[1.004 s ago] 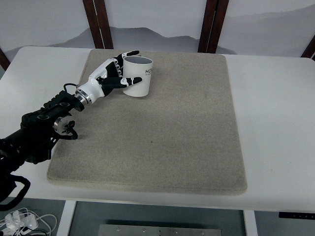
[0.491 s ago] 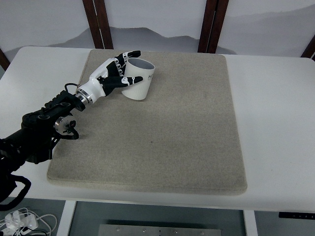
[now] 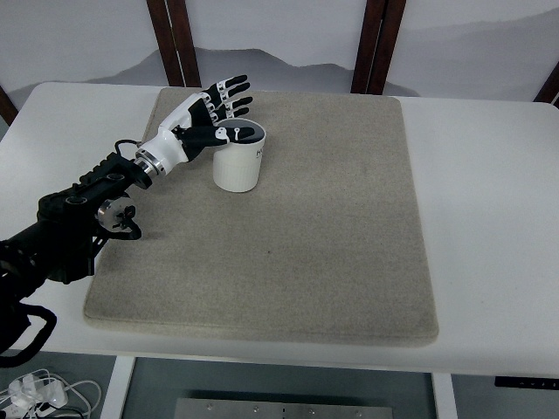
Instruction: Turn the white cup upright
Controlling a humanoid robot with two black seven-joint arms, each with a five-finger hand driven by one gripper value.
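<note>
1. The white cup (image 3: 238, 160) now leans a little toward the far side with its open mouth mostly up, on the far left part of the grey mat (image 3: 288, 262). A second ago it leaned over, cradled in the fingers; half a second ago it was still tilted toward the right.
2. The left hand (image 3: 206, 118) has let go. Its four fingers (image 3: 229, 94) are spread and raised above and behind the rim, while the thumb (image 3: 214, 135) still lies across the near edge of the cup's mouth, touching it or just over it; the view does not settle which.
3. So the hand holds nothing firmly: fingers open, only the thumb near the rim.
4. The forearm (image 3: 83, 205) has shifted a little toward the far side compared with the earlier views.
5. By my judgement the flip itself is nearly done: the cup still leans a little and has yet to settle upright on the mat.
6. What remains is to let the cup settle and draw the thumb clear without catching the rim, since a snag there could tip the cup again.
7. The right arm does not show.
</note>
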